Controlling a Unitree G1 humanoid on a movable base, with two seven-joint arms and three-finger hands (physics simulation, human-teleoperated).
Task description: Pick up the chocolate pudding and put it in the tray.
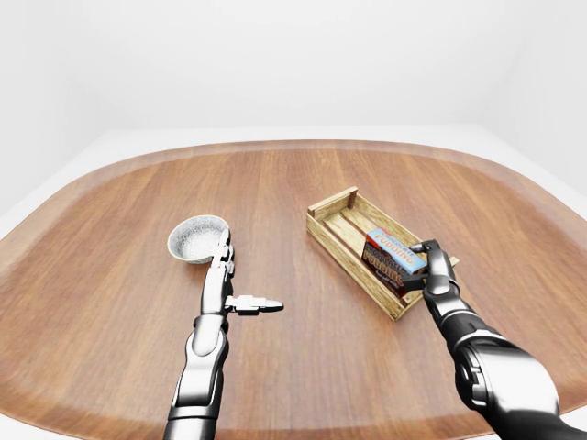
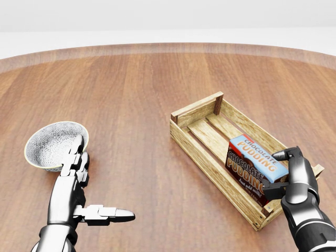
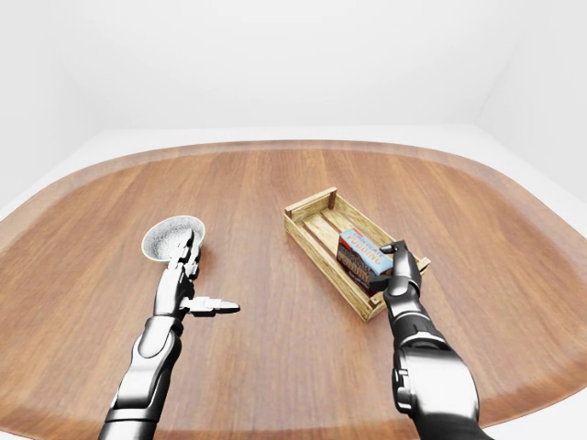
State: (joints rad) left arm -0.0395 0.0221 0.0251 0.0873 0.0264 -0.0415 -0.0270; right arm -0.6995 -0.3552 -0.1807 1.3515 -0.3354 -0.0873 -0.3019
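Chocolate pudding (image 2: 252, 164) in tray (image 2: 199, 113), right hand (image 2: 286, 176) gripping

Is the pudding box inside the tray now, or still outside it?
Inside: the chocolate pudding box sits between the wooden tray's walls, at its lower-right end, the right hand gripping it.

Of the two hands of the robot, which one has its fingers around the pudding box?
The right hand: its fingers close on the chocolate pudding inside the wooden tray. The left hand is open and empty, beside the bowl.
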